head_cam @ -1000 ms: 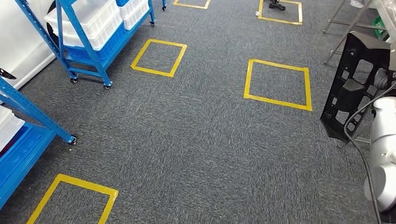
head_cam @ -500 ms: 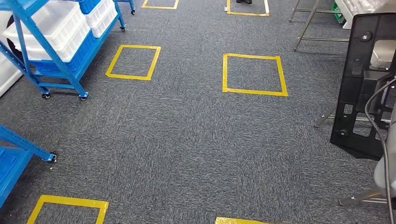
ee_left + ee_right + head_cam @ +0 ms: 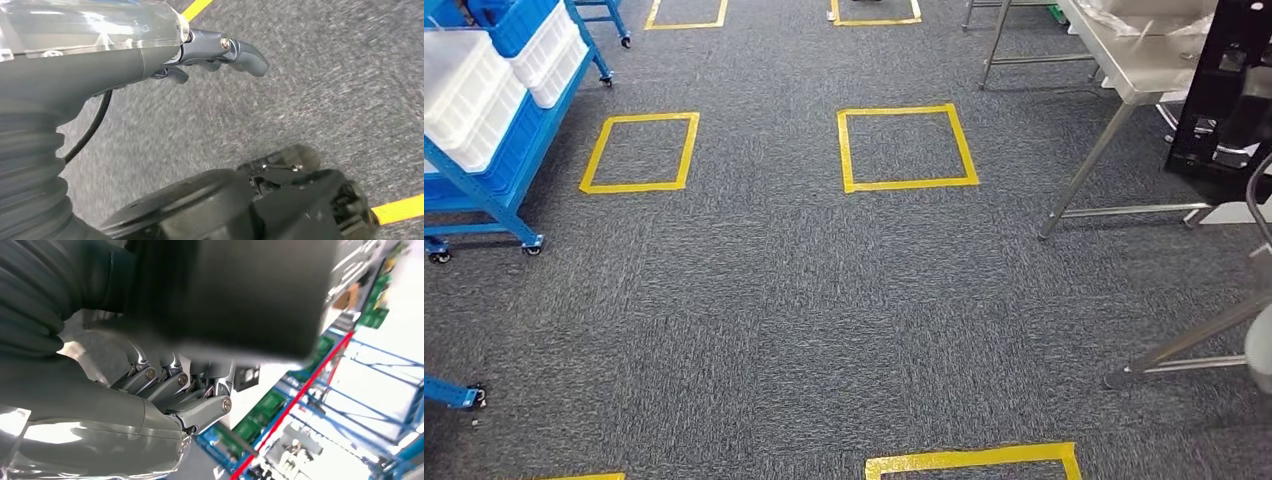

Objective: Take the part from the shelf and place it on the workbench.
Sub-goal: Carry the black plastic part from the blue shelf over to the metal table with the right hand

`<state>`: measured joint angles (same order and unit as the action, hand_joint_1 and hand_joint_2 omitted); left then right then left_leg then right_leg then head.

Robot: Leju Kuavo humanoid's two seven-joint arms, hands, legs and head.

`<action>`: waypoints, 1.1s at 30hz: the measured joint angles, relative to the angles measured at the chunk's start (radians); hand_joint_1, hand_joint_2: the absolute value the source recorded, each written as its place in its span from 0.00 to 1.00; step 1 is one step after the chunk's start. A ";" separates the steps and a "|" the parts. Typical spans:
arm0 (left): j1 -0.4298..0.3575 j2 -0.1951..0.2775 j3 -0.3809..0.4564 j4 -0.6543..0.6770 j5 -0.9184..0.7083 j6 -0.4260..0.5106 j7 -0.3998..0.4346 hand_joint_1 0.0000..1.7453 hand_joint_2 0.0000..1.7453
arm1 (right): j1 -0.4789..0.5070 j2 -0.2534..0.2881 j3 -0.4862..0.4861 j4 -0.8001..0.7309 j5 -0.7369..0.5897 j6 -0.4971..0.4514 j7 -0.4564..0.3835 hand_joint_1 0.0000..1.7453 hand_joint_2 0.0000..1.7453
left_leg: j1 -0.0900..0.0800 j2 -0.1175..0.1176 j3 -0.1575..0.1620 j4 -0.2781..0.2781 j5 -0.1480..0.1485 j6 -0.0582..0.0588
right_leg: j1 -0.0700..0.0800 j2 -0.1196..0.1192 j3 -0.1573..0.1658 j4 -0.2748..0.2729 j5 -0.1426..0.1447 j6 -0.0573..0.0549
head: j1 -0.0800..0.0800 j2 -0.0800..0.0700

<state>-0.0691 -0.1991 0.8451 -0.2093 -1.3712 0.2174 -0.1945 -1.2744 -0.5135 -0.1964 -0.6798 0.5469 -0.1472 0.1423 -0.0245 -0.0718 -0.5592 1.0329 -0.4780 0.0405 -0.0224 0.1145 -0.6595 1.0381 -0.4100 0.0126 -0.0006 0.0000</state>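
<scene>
So, carrying the black part (image 3: 1229, 95) at far right, by the workbench (image 3: 1124, 62).
Right hand (image 3: 165, 390) gripping it, fingers curled; left hand (image 3: 200, 55) dangling empty, fingers loosely bent.

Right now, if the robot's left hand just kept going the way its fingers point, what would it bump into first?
Probably the grey carpet: the left hand hangs with its fingers aimed over bare floor. How far away is unclear.

Mostly matt carpet, with painted metal, plastic and bare steel around it.
Floor (image 3: 774, 320) is grey speckled carpet, rough and matt, marked with glossy yellow tape (image 3: 907, 146). Shelf (image 3: 494, 190) is blue painted metal holding smooth white plastic bins (image 3: 469, 100). Workbench (image 3: 1124, 70) is bare brushed steel with a dull shine. Part (image 3: 1229, 90) is matt black plastic. Left hand (image 3: 220, 52) looks like smooth grey plastic under a clear glossy cover.
</scene>
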 joint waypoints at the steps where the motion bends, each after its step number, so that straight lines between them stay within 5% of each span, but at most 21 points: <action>1: -0.001 0.000 0.000 0.000 0.000 0.000 -0.001 0.00 1.00 | 0.000 -0.002 0.001 0.000 0.000 0.001 0.000 1.00 1.00 | -0.001 0.010 0.005 -0.012 0.001 0.002 | -0.004 0.012 -0.003 -0.004 0.005 0.008 | 0.000 0.000; 4: -0.001 -0.001 0.000 0.000 -0.001 -0.001 -0.006 0.00 1.00 | -0.006 -0.012 0.004 -0.007 0.004 0.007 0.000 1.00 1.00 | -0.001 0.045 0.019 -0.056 0.020 0.011 | -0.001 -0.042 -0.030 0.039 -0.024 0.017 | 0.003 0.000; 6: 0.002 -0.002 0.000 0.000 -0.001 -0.001 -0.009 0.00 1.00 | -0.016 -0.013 0.013 -0.013 0.011 0.019 0.006 1.00 1.00 | -0.001 0.067 0.022 -0.066 0.026 0.014 | 0.000 -0.091 -0.082 0.152 -0.086 0.019 | 0.006 0.000; 8: 0.004 -0.002 0.000 0.000 -0.002 -0.002 -0.009 0.00 1.00 | -0.025 -0.012 0.026 -0.018 0.021 0.033 0.021 1.00 1.00 | 0.001 0.092 0.021 -0.065 0.023 0.012 | -0.005 -0.103 -0.121 0.243 -0.117 0.027 | 0.006 0.000; 10: 0.005 -0.002 0.000 0.000 -0.003 -0.002 -0.009 0.00 1.00 | -0.041 -0.011 0.039 -0.026 0.032 0.045 0.040 1.00 1.00 | 0.004 0.116 0.021 -0.058 0.016 0.006 | -0.013 -0.116 -0.093 0.201 -0.082 0.037 | 0.006 0.000; 12: 0.006 -0.001 0.000 0.000 -0.003 -0.003 -0.009 0.00 1.00 | -0.064 -0.012 0.051 -0.037 0.040 0.053 0.053 1.00 1.00 | 0.004 0.137 0.020 -0.043 0.002 -0.006 | -0.014 -0.156 -0.020 0.071 -0.033 0.047 | 0.007 0.000; 14: 0.006 0.001 0.000 0.000 -0.003 -0.003 -0.008 0.00 1.00 | -0.082 -0.012 0.059 -0.044 0.043 0.057 0.058 1.00 1.00 | 0.000 0.153 0.020 -0.029 -0.013 -0.018 | -0.008 -0.182 0.016 0.003 -0.021 0.038 | 0.006 0.000; 16: 0.005 0.001 0.000 0.000 -0.003 -0.005 -0.007 0.00 1.00 | -0.088 -0.012 0.063 -0.047 0.043 0.058 0.060 1.00 1.00 | -0.002 0.171 0.024 -0.024 -0.021 -0.026 | -0.004 -0.165 0.014 0.004 -0.025 0.018 | 0.003 0.000; 18: 0.004 0.001 0.000 0.000 -0.002 -0.010 -0.006 0.00 1.00 | -0.092 -0.012 0.065 -0.053 0.043 0.058 0.061 1.00 1.00 | 0.002 0.161 0.019 -0.003 -0.041 -0.035 | -0.005 -0.145 0.013 0.004 -0.024 0.006 | 0.002 0.000; 22: 0.000 0.000 0.001 0.000 0.002 -0.019 -0.013 0.00 1.00 | -0.099 -0.006 0.072 -0.058 0.042 0.058 0.057 1.00 1.00 | 0.010 0.087 -0.088 0.229 -0.149 -0.040 | 0.001 -0.104 0.016 0.004 -0.024 -0.011 | 0.002 0.000; 24: -0.006 0.000 0.001 0.000 0.003 -0.021 -0.015 0.00 1.00 | -0.096 -0.005 0.074 -0.058 0.040 0.058 0.056 1.00 1.00 | 0.007 0.079 -0.126 0.291 -0.148 -0.032 | 0.006 -0.079 0.018 0.004 -0.025 -0.012 | 0.002 0.000; 26: -0.006 0.000 0.001 0.000 0.002 -0.027 -0.015 0.00 1.00 | -0.095 -0.006 0.074 -0.058 0.038 0.058 0.056 1.00 1.00 | 0.001 0.065 -0.095 0.200 -0.073 -0.017 | 0.008 -0.053 0.021 0.004 -0.025 -0.012 | 0.002 0.000; 28: -0.001 0.000 0.001 0.000 0.000 -0.035 -0.013 0.00 1.00 | -0.093 -0.006 0.074 -0.056 0.037 0.059 0.056 1.00 1.00 | -0.002 0.021 -0.044 0.068 -0.002 -0.001 | 0.006 -0.029 0.021 0.003 -0.023 -0.010 | 0.003 0.000; 30: 0.003 0.000 0.001 0.000 -0.001 -0.043 -0.012 0.00 1.00 | -0.088 -0.009 0.074 -0.053 0.036 0.061 0.056 1.00 1.00 | -0.003 -0.002 -0.020 0.012 0.015 0.007 | -0.002 -0.007 0.015 0.001 -0.018 -0.001 | 0.002 0.000; 32: 0.001 -0.002 0.002 0.000 0.000 -0.052 -0.015 0.00 1.00 | -0.085 -0.021 0.074 -0.053 0.035 0.063 0.055 1.00 1.00 | -0.002 0.017 -0.009 -0.014 0.018 0.010 | -0.009 0.010 0.009 -0.006 -0.011 0.011 | 0.002 0.000; 33: 0.000 -0.003 0.002 0.000 0.000 -0.057 -0.017 0.00 1.00 | -0.085 -0.029 0.074 -0.054 0.034 0.063 0.054 1.00 1.00 | -0.001 0.027 -0.002 -0.035 0.024 0.012 | -0.008 0.000 0.005 -0.004 -0.014 0.016 | 0.003 0.000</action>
<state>-0.0692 -0.2023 0.8468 -0.2094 -1.3711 0.1604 -0.2119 -1.3595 -0.5426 -0.1228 -0.7334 0.5813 -0.0841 0.1967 -0.0259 -0.0444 -0.5608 0.9980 -0.4544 0.0529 -0.0301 0.1146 -0.6548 1.0344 -0.4241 0.0282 0.0024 0.0000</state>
